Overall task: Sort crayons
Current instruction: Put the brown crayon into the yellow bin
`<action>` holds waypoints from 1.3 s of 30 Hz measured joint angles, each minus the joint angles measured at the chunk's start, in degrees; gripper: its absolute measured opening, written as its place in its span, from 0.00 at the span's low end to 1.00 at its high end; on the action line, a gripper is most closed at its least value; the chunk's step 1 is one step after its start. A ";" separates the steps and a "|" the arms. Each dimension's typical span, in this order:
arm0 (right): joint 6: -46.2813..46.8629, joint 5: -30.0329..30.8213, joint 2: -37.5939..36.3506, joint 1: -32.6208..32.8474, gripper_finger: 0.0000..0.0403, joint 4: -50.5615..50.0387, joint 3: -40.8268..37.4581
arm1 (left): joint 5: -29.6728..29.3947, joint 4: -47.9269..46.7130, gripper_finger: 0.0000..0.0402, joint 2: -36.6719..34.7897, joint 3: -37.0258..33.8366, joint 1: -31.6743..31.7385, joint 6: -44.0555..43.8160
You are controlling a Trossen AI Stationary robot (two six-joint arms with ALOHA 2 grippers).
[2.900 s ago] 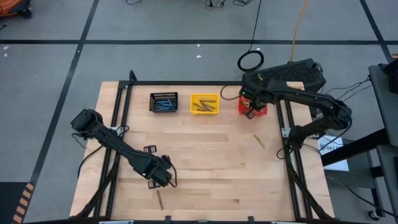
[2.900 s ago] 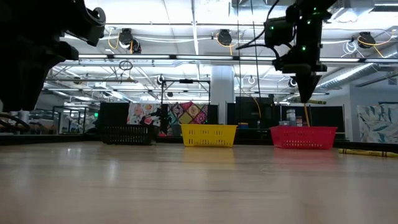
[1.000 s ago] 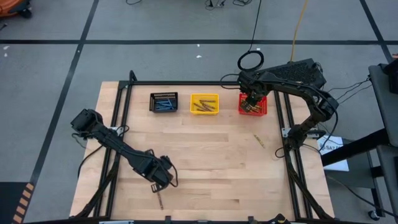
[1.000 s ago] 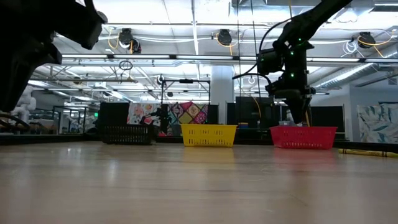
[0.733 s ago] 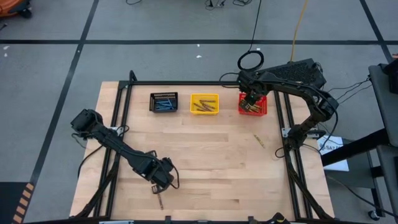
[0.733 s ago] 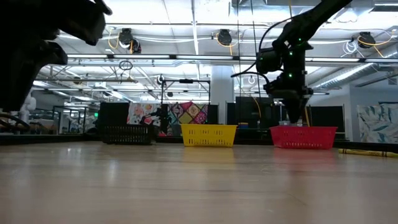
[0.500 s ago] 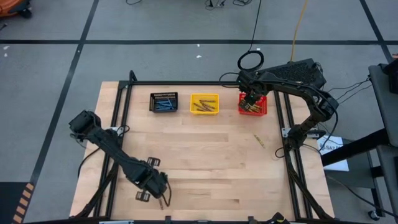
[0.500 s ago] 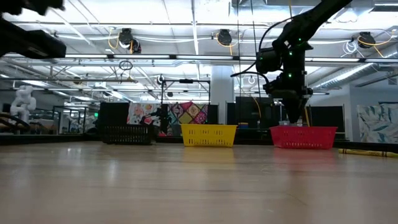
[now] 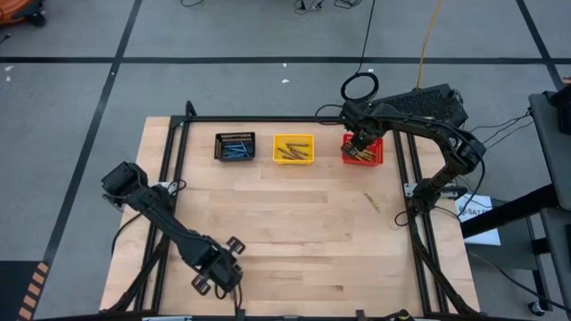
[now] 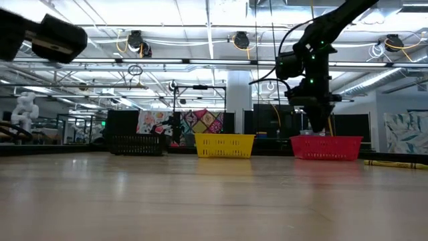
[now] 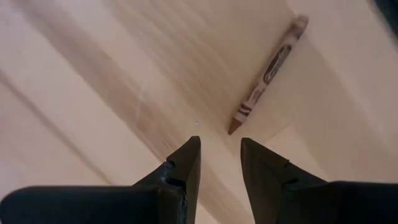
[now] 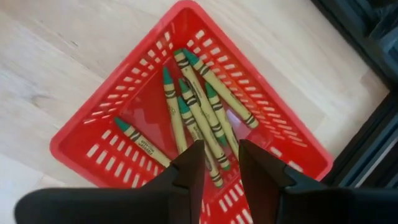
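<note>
Crayons (image 12: 198, 118), paper-wrapped sticks with green tips, heaped in a slotted red plastic basket (image 12: 118, 102) below the right end effector (image 12: 216, 160), parted, empty. Brown crayon (image 11: 267, 74) lying on pale wood-grain worktop (image 11: 93, 93) just ahead of the left end effector (image 11: 220, 155), also parted, empty.

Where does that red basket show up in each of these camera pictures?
High view: the red basket sits at the table's far edge, rightmost of three, under the right hand.
Low view: red basket at right, beside the yellow basket.
Left wrist view: not in it.
Right wrist view: fills the middle, crayons inside.
Shared landmark: the right hand above it.
</note>
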 joint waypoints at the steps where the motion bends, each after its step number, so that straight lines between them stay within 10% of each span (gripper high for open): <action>1: 0.61 0.00 0.00 0.16 0.21 -0.38 0.00 | -0.20 0.01 0.27 0.68 0.00 -0.16 1.92; 39: 5.78 0.11 -0.04 4.32 0.21 -3.82 0.00 | -1.10 7.92 0.27 9.64 0.87 -4.64 4.54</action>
